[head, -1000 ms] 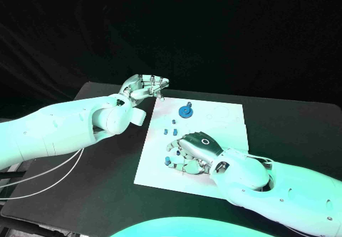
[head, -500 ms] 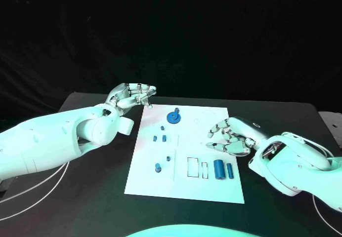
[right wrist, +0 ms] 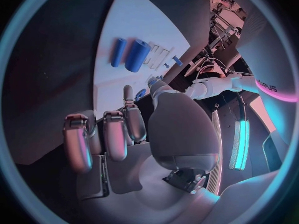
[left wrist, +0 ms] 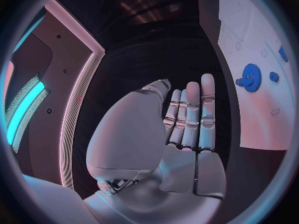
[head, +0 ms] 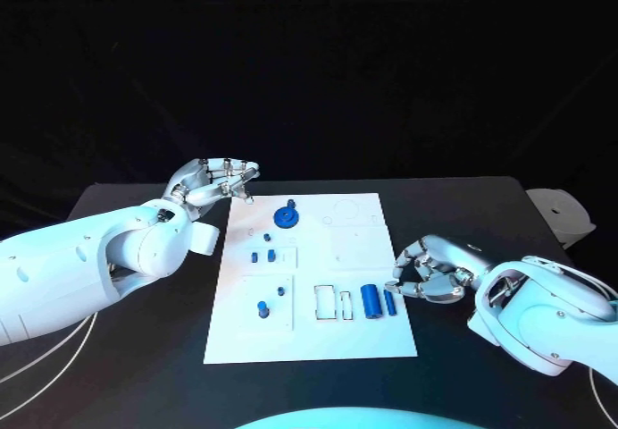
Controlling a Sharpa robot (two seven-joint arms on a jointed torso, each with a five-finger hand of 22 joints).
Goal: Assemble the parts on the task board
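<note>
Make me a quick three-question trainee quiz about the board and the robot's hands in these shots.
1. True or false: the right hand rests on top of the blue gear.
2. Which lie side by side near the task board's right edge? A) two blue cylinders B) two gears C) two screws
3. Fill in: the left hand is beside the board's far ____ corner.

Key: 1 false, it is off the board's right edge. 2 A. 3 left.
</note>
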